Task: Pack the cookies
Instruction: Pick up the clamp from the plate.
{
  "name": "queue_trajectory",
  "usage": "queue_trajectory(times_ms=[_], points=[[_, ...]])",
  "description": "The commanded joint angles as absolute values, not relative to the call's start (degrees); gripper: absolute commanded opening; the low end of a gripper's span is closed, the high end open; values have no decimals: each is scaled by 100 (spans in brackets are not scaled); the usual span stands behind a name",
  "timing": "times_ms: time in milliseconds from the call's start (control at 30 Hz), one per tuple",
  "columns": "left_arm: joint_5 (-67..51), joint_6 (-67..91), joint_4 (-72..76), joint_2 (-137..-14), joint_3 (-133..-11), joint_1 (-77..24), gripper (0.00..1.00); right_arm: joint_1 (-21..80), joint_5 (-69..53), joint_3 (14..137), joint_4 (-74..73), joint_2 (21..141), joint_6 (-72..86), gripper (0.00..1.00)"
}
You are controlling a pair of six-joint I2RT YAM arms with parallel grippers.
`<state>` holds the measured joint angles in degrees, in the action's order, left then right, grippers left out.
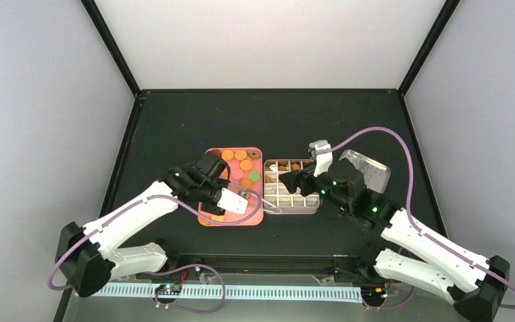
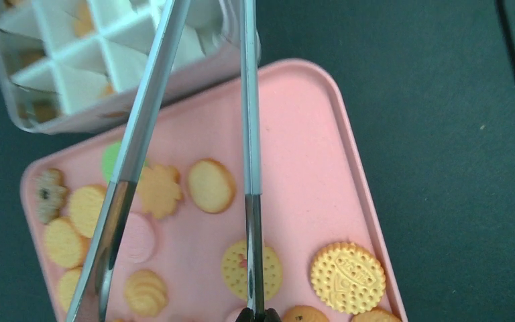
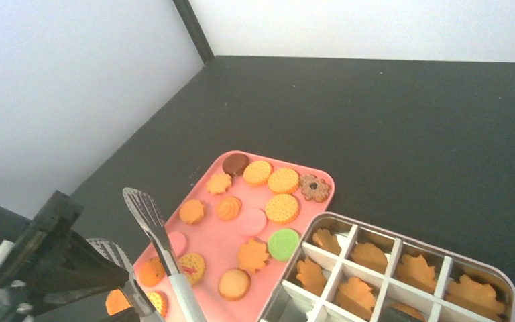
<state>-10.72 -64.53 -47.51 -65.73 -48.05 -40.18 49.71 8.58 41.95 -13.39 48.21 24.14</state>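
**While cookies wait on the tray, the tongs grip looks shaky**

Since the L hand [image 2: 255,316] seems clamped on just one arm of the tongs [image 2: 249,134], the tool could swivel or slip w/ any quick swing. Most cookies [image 3: 283,208] lie on the pink tray [image 2: 322,154]. Several leaf-shaped ones already fill cells of the divided box [image 3: 409,238] just beside it on the counter [image 1: 174,134]. The tongs' far end reaches over the box edge, so a careless pull may snag & shove it. R hand [image 1: 290,180] hangs above the box, spread apart, nothing visibly held. Arms are close, so a bump is poss.
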Motion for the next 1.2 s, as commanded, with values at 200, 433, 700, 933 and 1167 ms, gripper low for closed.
queue_trajectory(times_ms=[200, 433, 700, 933, 1167], points=[[-4332, -5289, -6568, -6297, -6534, -2656, 1, 4839, 362, 4489, -706, 4342, 2284, 100], [-6609, -4244, -6916, -6456, -7103, -1675, 2, 4821, -597, 4561, -4, 4257, 2276, 100], [-7942, -2344, -5589, -6390, -7002, -1494, 1, 4820, -1732, 4732, 855, 4888, 2504, 100], [-8419, 248, -3113, -6074, -6187, -1494, 1, 4823, -2169, 4855, 1833, 5425, 2565, 100], [-8575, 1170, -2203, -6024, -5892, -1494, 2, 4806, -2524, 5103, 2366, 6152, 2645, 94]])
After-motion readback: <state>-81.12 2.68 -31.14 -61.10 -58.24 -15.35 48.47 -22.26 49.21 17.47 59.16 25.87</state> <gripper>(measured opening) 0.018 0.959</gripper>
